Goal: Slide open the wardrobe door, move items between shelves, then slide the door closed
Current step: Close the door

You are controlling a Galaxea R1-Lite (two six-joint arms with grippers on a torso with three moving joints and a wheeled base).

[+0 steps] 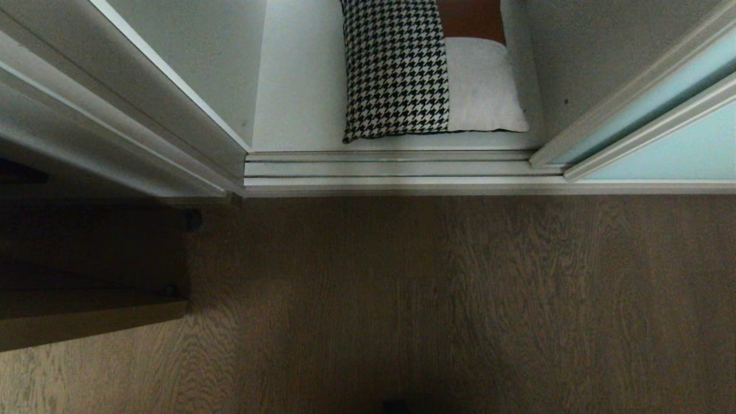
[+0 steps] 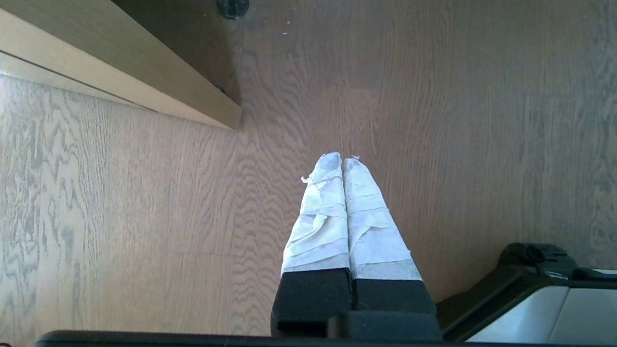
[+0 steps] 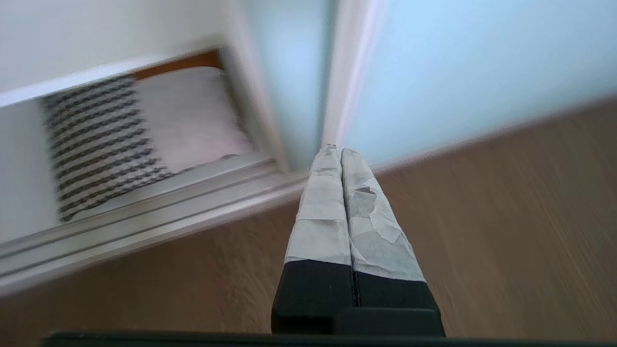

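Wood floor (image 1: 460,299) fills lower half of head view. Sliding wardrobe door (image 1: 661,146), aqua glass, sits far right w/ a 2nd pane just behind it, leaving the wardrobe open at top centre. Ridged track (image 1: 391,169) runs across frame centre, below the opening. Bottom shelf (image 1: 299,86) at top centre carries the cushion (image 1: 425,75), lying flat near the shelf's front edge, houndstooth half on its left. Neither arm in head view. Right gripper (image 3: 336,150) clenched, empty, in right wrist view tips point at the door frame's lower edge. Left gripper (image 2: 342,159) clenched, empty, over bare floor near a wooden furniture edge (image 2: 144,82).
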